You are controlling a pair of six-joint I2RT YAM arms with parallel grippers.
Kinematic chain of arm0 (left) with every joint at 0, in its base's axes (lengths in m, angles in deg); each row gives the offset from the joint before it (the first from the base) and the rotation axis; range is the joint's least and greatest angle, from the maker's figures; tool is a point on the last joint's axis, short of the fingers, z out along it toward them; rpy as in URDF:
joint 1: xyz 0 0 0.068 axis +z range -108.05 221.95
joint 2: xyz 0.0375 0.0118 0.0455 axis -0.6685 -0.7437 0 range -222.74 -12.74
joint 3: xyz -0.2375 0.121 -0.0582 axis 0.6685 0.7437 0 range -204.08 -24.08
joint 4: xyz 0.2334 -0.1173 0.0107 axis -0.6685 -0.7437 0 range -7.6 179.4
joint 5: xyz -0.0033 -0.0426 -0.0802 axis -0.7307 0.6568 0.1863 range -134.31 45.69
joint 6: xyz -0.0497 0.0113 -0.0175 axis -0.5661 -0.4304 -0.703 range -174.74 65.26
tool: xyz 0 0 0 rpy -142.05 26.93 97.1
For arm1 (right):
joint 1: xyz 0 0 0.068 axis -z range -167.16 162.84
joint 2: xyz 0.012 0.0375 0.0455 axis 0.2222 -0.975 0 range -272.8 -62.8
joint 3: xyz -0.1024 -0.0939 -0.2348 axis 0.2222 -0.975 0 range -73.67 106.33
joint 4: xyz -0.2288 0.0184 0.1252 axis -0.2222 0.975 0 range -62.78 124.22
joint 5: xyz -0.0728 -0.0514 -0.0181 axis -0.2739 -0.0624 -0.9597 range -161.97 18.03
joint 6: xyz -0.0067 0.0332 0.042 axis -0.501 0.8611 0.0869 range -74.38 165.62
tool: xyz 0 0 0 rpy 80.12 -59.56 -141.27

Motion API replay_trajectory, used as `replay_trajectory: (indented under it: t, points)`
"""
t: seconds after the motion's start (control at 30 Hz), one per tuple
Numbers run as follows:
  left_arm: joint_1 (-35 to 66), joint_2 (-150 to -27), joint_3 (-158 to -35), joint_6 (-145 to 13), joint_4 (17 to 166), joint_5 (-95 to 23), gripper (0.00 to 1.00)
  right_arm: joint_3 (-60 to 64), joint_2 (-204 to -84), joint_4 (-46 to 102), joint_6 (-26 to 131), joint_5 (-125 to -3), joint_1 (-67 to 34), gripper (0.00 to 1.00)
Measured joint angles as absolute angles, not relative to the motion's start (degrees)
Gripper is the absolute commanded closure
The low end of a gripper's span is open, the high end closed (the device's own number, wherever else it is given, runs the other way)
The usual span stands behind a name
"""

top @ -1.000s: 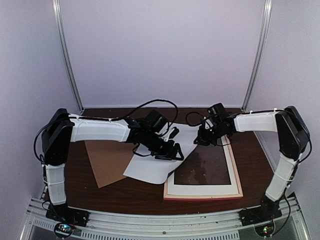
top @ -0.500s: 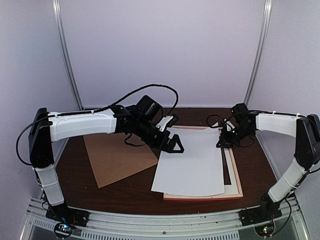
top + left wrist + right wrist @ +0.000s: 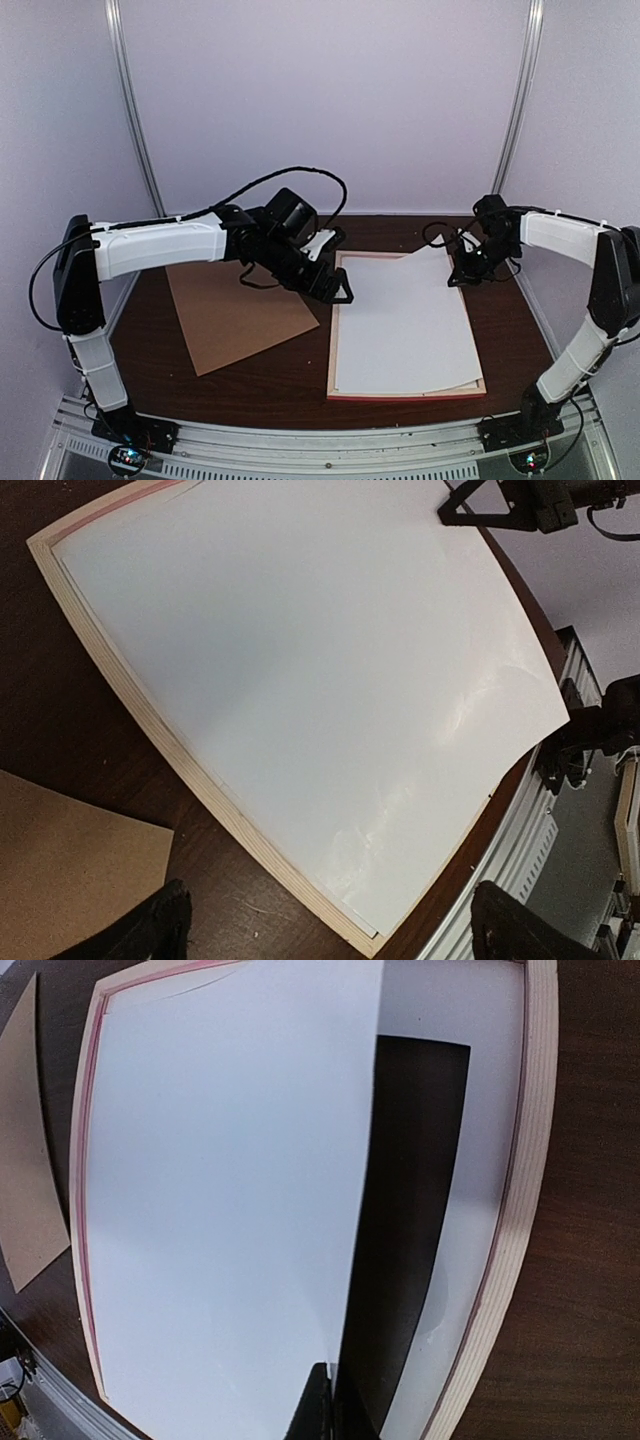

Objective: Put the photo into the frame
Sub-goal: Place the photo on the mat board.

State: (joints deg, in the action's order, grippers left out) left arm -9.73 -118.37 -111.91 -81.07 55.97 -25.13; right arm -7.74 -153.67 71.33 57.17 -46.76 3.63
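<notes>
At the 1 o'clock corner of the frame (image 3: pixel 522 1160), the right gripper (image 3: pixel 462 272) is clenched on the far-right corner of the photo (image 3: pixel 405 325) and holds that edge slightly raised. In the right wrist view, a strip of white mat (image 3: pixel 455 1020) and its dark window (image 3: pixel 420 1210) show beneath the lifted edge. At the frame's 11 o'clock corner, the left gripper (image 3: pixel 338 292) hangs released above the left rail, its fingers spread with nothing between them.

Over the last second the photo, white back up, has travelled from the table (image 3: pixel 260 385) at 9 o'clock, through a skewed overlap, to lie squared over the frame opening. Its left edge now sits inside the left rail. The placement appears nearly complete; lowering and releasing the right edge is judged to be what remains. The brown backing board (image 3: pixel 240 320) lies at 9 o'clock, apart from the frame.
</notes>
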Motion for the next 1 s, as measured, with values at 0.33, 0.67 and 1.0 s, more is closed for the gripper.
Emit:
replay_trajectory:
  t: [0.33, 0.67, 1.0]
  points:
    - [-9.7, -116.8, -111.8, -80.1, 54.6, -28.7, 0.02, -5.3, -159.4, 71.2, 56.1, -46.9, 3.8, 1.0]
    - [-9.6, -116.8, -111.5, -79.8, 54.3, -30.9, 0.02, -5.3, -159.4, 68.6, 57.9, -46.9, 5.5, 1.0]
    - [-9.1, -116.8, -111.4, -79.7, 53.2, -31.9, 0.02, -5.4, -160.9, 67.5, 57.9, -46.8, 5.6, 0.99]
